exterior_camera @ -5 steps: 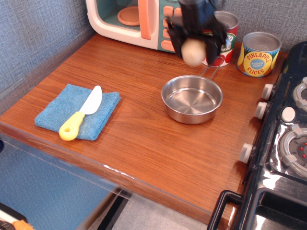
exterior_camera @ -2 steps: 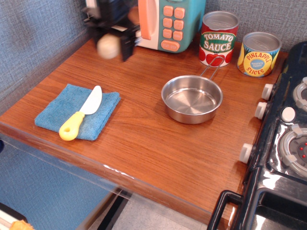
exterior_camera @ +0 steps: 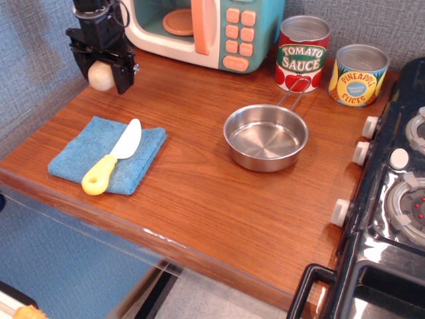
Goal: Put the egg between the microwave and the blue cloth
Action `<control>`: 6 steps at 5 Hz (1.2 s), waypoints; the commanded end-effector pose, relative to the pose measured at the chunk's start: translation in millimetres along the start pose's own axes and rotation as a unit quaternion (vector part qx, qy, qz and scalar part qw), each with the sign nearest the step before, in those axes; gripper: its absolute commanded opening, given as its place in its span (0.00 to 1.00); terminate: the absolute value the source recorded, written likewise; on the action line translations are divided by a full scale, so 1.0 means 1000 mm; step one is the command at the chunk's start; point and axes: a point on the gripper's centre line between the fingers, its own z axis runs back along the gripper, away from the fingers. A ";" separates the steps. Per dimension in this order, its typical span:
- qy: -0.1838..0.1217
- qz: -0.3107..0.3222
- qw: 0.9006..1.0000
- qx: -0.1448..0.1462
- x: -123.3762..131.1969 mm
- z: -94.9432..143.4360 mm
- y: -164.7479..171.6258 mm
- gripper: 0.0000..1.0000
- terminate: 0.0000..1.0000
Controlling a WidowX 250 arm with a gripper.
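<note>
Carried left from above the steel pan (exterior_camera: 265, 137), the pincer (exterior_camera: 102, 75) now hangs over the bench (exterior_camera: 199, 193) at far left. It pinches the egg (exterior_camera: 101, 75) between the microwave (exterior_camera: 206, 30) and the blue cloth (exterior_camera: 80, 156).

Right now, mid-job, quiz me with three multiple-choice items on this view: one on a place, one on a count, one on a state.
1. Where does the toy knife lie?
A. in the steel pan
B. on the blue cloth
C. against the microwave

2. How many cans stand at the back wall?
A. one
B. two
C. three

3. What is the state of the hand?
A. open and empty
B. shut on the egg
C. resting in the pan

Key:
1 B, the knife rests across the cloth.
2 B, tomato sauce can and pineapple can.
3 B, the egg sits between its fingers, above the wood.
</note>
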 end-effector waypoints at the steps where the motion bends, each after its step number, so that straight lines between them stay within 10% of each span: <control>1: -0.016 0.014 1.000 -0.021 0.010 0.006 0.006 1.00 0.00; 6: -0.044 0.020 0.999 -0.001 0.016 0.105 -0.023 1.00 0.00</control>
